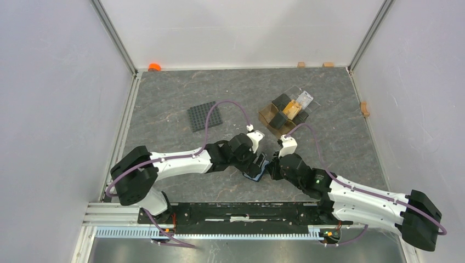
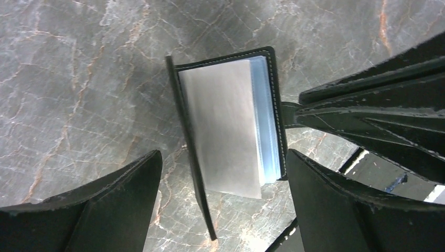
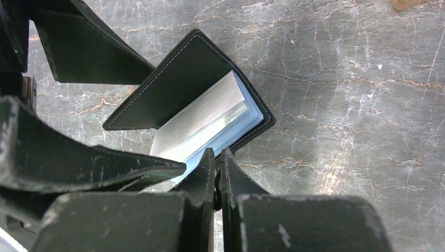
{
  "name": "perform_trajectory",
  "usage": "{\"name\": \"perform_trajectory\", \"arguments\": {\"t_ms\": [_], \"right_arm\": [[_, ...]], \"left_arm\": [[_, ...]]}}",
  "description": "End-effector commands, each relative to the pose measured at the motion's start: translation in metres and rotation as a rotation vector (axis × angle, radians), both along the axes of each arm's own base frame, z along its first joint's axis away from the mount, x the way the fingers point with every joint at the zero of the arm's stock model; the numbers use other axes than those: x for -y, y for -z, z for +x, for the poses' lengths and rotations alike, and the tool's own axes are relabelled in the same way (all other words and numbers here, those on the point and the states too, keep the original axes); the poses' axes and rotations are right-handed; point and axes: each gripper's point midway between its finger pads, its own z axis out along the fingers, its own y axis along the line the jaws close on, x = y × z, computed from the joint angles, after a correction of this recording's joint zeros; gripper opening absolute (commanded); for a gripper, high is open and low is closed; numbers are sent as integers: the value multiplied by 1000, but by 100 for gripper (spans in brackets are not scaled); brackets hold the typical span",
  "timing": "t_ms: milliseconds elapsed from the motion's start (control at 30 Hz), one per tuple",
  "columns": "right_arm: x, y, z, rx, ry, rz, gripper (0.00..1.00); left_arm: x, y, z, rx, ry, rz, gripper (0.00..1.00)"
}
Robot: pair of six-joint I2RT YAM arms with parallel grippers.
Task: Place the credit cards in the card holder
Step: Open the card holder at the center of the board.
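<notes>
Two robot arms meet over the open card holder (image 2: 218, 100) at the near middle of the grey marbled tabletop (image 1: 164, 93); whether the wallet lies quite flat on it cannot be told. The right pincer (image 3: 218, 153) has its fingers pressed together at the holder's edge, where a small black strap tab runs in between the tips. It appears clamped on that tab, most likely to pin the wallet so it can neither slide nor fold shut. The left pincer (image 2: 223, 157) hangs above with its fingers wide apart, one on each side of the holder and touching nothing, a stance that would suit either spreading the cover or going off to fetch a card. The black cover stands tilted up from the stack of pale blue-grey sleeves, leaving the pockets exposed, and no card shows in them. The credit cards (image 1: 296, 108) lie well apart, far and to the right, in a clear tray (image 1: 307, 96) just beside a brown compartment box (image 1: 270, 115), with tan-orange and whitish faces showing. Neither pincer holds a card, so the loading looks not yet begun. A black gridded mat (image 1: 204, 116) sits far and left of centre. No brand, label or writing can be read on the holder or the arms, and the cards are too small in the overhead view to make out any print.
</notes>
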Motion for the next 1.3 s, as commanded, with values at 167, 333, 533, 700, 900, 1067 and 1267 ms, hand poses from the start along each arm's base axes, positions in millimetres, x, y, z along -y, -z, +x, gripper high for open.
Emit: {"name": "perform_trajectory", "arguments": {"t_ms": [167, 333, 533, 700, 900, 1067, 1267], "right_arm": [[-4, -18, 6, 37, 19, 40, 0], [-2, -20, 6, 44, 23, 43, 0], [-1, -21, 6, 43, 24, 43, 0], [0, -20, 5, 41, 21, 39, 0], [-3, -15, 2, 25, -2, 30, 0], [0, -8, -1, 12, -6, 15, 0], [2, -1, -5, -5, -12, 12, 0]], "left_arm": [[8, 10, 0, 41, 35, 33, 95], [-2, 18, 10, 67, -29, 90, 93], [-8, 14, 21, 112, -86, 108, 92], [-11, 13, 25, 130, -112, 116, 90], [-6, 2, 35, 171, -139, 77, 84], [2, -8, 44, 182, -142, 38, 84], [-3, -9, 61, 192, -188, 35, 82]]}}
